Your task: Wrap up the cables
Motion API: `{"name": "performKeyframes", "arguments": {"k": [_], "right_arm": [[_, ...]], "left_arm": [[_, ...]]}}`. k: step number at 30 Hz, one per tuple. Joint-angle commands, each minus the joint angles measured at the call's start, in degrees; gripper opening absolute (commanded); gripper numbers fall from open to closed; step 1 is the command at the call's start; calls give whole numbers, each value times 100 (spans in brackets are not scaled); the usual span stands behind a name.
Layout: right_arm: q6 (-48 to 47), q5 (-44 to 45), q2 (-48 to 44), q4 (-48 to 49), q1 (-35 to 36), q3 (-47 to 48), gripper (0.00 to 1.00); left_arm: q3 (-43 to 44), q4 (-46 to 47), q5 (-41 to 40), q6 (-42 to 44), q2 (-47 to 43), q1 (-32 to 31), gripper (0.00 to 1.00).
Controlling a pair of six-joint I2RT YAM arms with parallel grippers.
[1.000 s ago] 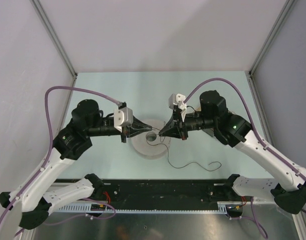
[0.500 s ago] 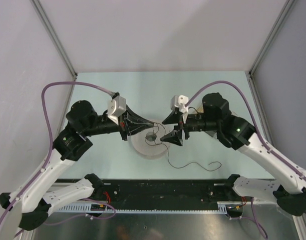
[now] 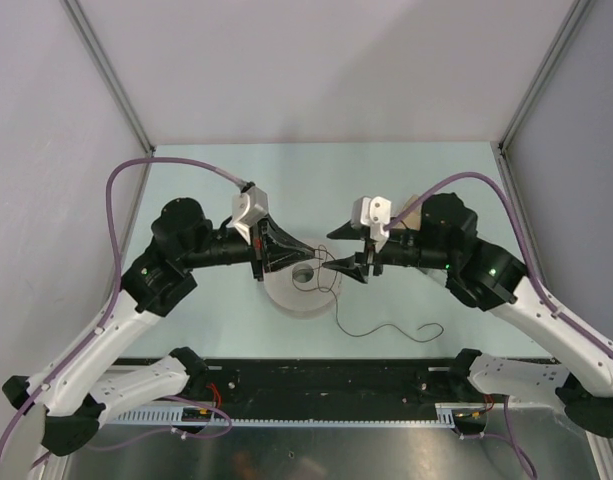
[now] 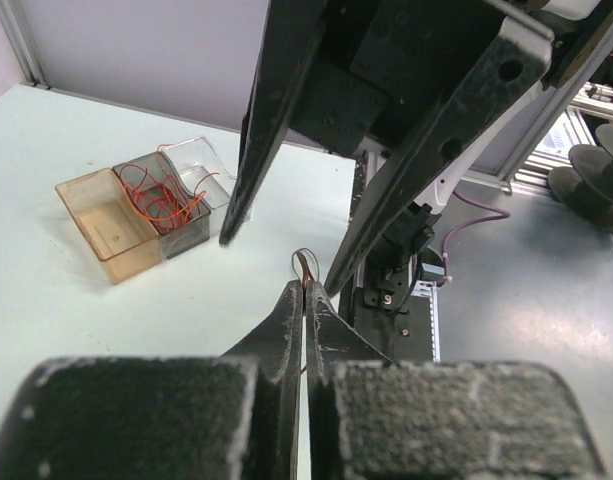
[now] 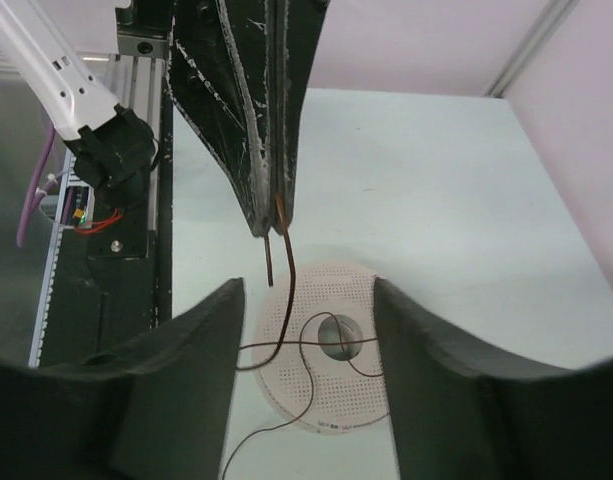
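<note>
The cable (image 3: pixel 386 330) is a thin dark wire that trails over the table right of the white perforated spool (image 3: pixel 298 290) and crosses the spool's hole (image 5: pixel 338 335). One end rises to my left gripper (image 3: pixel 311 256), which is shut on the cable (image 5: pixel 289 265) high above the spool. In the left wrist view the wire end (image 4: pixel 304 262) pokes out past the left gripper (image 4: pixel 305 287). My right gripper (image 3: pixel 329 251) is open, its fingers (image 5: pixel 186 390) standing either side of the left gripper's tip (image 5: pixel 271 215) and touching nothing.
Clear and amber plastic boxes (image 4: pixel 136 205) holding orange-red wire coils stand on the table behind the right arm. Purple arm cords (image 3: pixel 166 165) arch above both arms. A black rail (image 3: pixel 326 380) runs along the near table edge.
The right gripper has opened and let go of the cable. The left gripper has turned a little almost in place, staying shut on the cable end.
</note>
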Motion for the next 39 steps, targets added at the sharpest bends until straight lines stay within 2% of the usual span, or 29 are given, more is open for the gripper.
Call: {"name": "performKeyframes", "arguments": {"k": [1, 7, 20, 24, 29, 30, 31, 33, 35, 36, 39], "right_arm": [[-202, 174, 209, 251, 190, 185, 51], [-191, 76, 307, 309, 288, 193, 23], [-161, -57, 438, 255, 402, 186, 12], [-86, -9, 388, 311, 362, 184, 1], [112, -74, 261, 287, 106, 179, 0], [141, -87, 233, 269, 57, 183, 0], [177, -106, 210, 246, 6, 185, 0], [259, -128, 167, 179, -133, 179, 0], [323, -115, 112, 68, -359, 178, 0], [352, -142, 79, 1, -536, 178, 0], [471, -423, -8, -162, -1387, 178, 0]], "left_arm": [[97, 221, 99, -173, -15, 54, 0], [66, 218, 47, -166, -69, 56, 0], [3, 449, -218, -421, -72, 51, 0], [-54, 474, -266, -461, -75, 58, 0], [-223, 470, -346, -621, -89, 156, 0], [-250, 471, -365, -643, -83, 188, 5], [-281, 472, -388, -680, -89, 225, 13], [-331, 468, -411, -800, -100, 385, 40], [-387, 437, -303, -923, -85, 713, 59], [-420, 384, -185, -952, -59, 932, 64], [-573, 84, 202, -858, 182, 1741, 71]]}}
